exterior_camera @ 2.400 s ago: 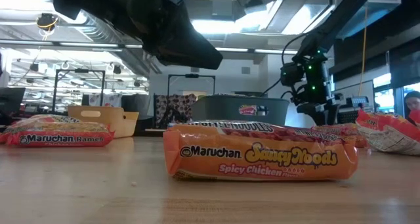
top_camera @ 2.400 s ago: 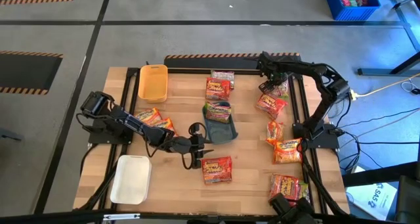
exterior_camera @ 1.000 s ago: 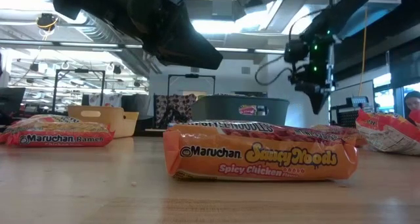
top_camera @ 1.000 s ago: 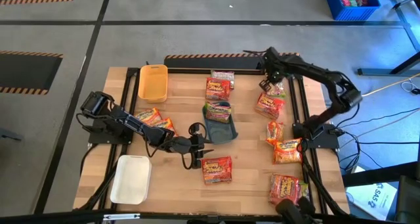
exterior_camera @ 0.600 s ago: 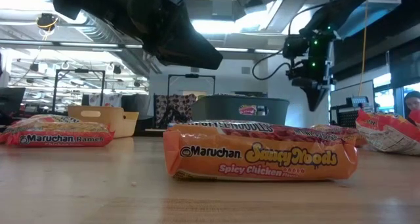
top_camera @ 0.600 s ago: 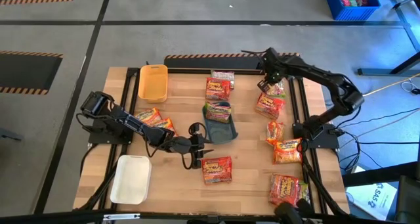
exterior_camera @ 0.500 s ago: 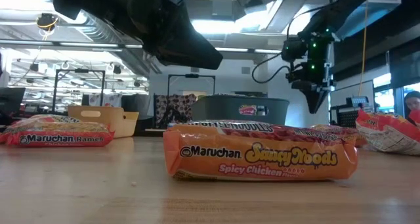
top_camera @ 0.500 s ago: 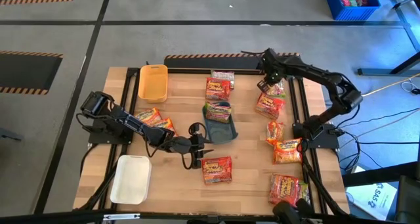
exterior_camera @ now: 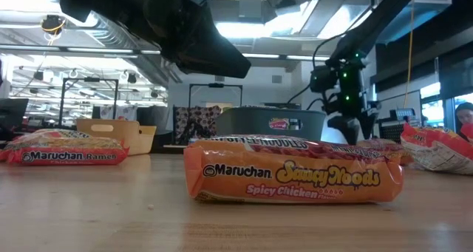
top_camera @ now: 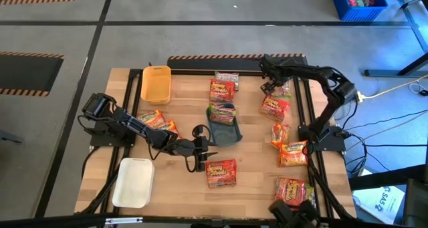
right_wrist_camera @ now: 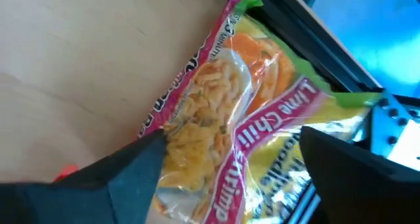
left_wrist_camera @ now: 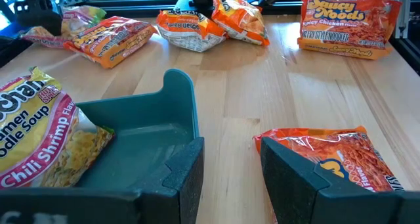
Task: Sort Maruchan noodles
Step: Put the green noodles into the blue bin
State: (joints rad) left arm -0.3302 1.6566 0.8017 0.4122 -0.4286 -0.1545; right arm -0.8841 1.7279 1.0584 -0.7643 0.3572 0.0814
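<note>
The Maruchan noodles lie scattered over the wooden table (top_camera: 254, 181). One lime chili shrimp packet (right_wrist_camera: 243, 119) lies at the table's far right edge, against the black frame rail, with the right gripper (top_camera: 273, 86) directly over it. In the right wrist view its two dark fingers (right_wrist_camera: 131, 171) stand spread, one on each side of the packet, not closed on it. Just nearer lies a red packet (top_camera: 275, 106), and three more orange packets (top_camera: 291, 153) run down the right side toward the near edge.

At table centre a blue-grey tray (top_camera: 225, 129) holds one chili shrimp packet (left_wrist_camera: 39, 135) (partly inside, leaning on the tray wall). Two further packets (top_camera: 223, 87) lie beyond the tray. An orange Spicy Chicken packet (exterior_camera: 292, 176) lies at centre near. The left gripper (top_camera: 200, 156) hangs between this packet and the tray, fingers part open, holding nothing.

Two packets (top_camera: 158, 121) lie at the left, beside the left arm. A yellow tray (top_camera: 155, 84) sits at far left, a white tray (top_camera: 134, 182) at near left.
</note>
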